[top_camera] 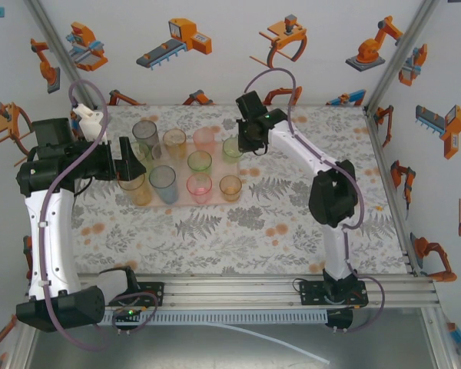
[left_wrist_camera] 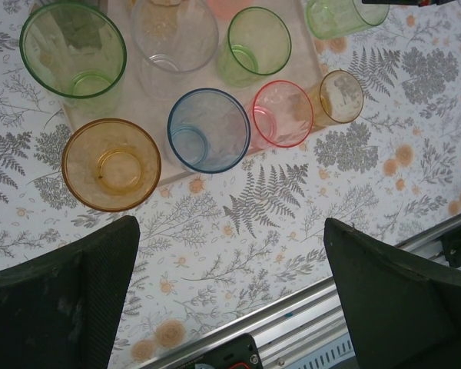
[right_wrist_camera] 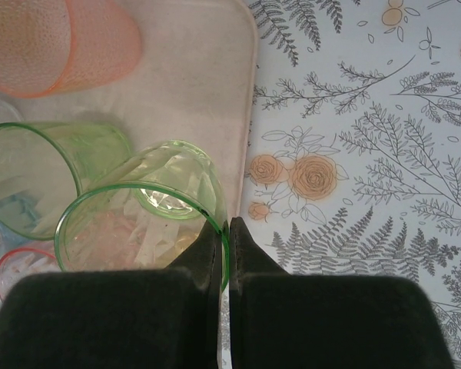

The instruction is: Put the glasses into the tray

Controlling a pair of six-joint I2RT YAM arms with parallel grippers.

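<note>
Far left in the overhead view, left gripper [top_camera: 127,160] released, fingers [left_wrist_camera: 61,300] spread wide with nothing between them, hanging above the fern-printed table [top_camera: 292,223] at the left end of the tray [top_camera: 182,164]. Below its wrist camera, a front row running rightward: amber glass [left_wrist_camera: 111,164] at the tray's near corner, on the rim or just off it, hard to say; blue glass [left_wrist_camera: 209,129]; pink glass [left_wrist_camera: 283,113]; second amber glass [left_wrist_camera: 339,96]. Behind them, on the tray, a green glass [left_wrist_camera: 73,50], a clear glass [left_wrist_camera: 174,34], another green glass [left_wrist_camera: 253,42], all upright with mouths up. Further right, right gripper [right_wrist_camera: 224,224] clenched on the rim of a tilted green glass [right_wrist_camera: 138,223], one finger inside the wall, one outside. That glass just inside the tray's right rim, resting or lifted not clear, with a salmon glass [right_wrist_camera: 54,46] beyond it on the tray.
</note>
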